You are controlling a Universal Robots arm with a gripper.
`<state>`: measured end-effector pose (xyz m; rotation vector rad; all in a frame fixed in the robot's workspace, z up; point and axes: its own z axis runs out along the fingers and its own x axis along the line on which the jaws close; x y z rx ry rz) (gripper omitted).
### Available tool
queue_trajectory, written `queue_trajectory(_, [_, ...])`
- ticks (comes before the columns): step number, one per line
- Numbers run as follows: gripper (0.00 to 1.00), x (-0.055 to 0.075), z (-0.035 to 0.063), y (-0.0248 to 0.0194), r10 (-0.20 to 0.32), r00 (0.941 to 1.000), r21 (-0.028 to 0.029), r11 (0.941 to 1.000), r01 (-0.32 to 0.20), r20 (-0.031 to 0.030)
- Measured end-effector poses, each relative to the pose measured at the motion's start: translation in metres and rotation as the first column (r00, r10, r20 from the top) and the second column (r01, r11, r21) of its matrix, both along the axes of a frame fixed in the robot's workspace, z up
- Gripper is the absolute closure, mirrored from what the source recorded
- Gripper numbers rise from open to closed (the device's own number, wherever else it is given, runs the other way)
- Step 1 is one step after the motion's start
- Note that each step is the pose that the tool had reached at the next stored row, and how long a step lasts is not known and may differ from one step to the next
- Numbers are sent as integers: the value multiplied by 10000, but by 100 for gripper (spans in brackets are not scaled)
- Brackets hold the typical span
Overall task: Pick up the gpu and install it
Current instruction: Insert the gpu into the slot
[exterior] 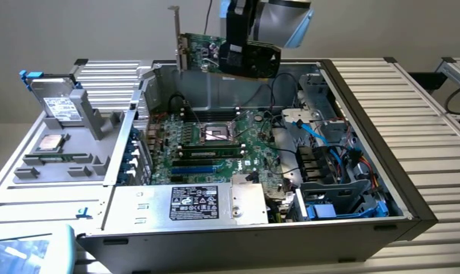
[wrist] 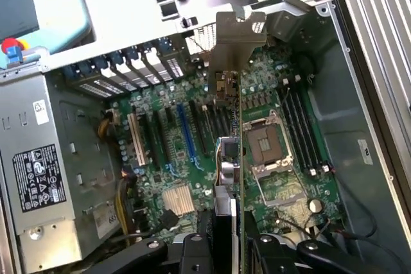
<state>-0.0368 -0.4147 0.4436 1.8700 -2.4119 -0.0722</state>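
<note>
The claw (exterior: pixel 241 57) is clenching the gpu (exterior: pixel 203 50) by its black-cooler end. In the exterior view the card is hanging upright in the air over the far wall of the open computer case (exterior: pixel 412 211), well apart from the motherboard (exterior: pixel 214 140) below. In the wrist view the card is showing edge-on between the jaws, its silver bracket (wrist: pixel 241 33) pointing toward the case's slot openings, while the blue expansion slot (wrist: pixel 187 134) is appearing beside its line rather than under it. By my judgement, a descent off that slot's line is risking the card's edge striking board components, and the bracket snagging the case wall could twist the card in the grip.
</note>
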Motion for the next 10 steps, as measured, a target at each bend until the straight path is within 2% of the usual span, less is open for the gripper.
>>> queue_trajectory(3, [72, 0, -4, 0, 538, 9985, 5, 9985, -538, 6])
queue_trajectory(6, [72, 0, -13, 0, 1036, 9946, 45, 9946, -1036, 22])
queue_trajectory(8, [72, 0, -22, 0, 1328, 9911, 84, 9911, -1328, 44])
queue_trajectory(10, [72, -1, -32, 2, 1574, 9875, 111, 9875, -1575, 95])
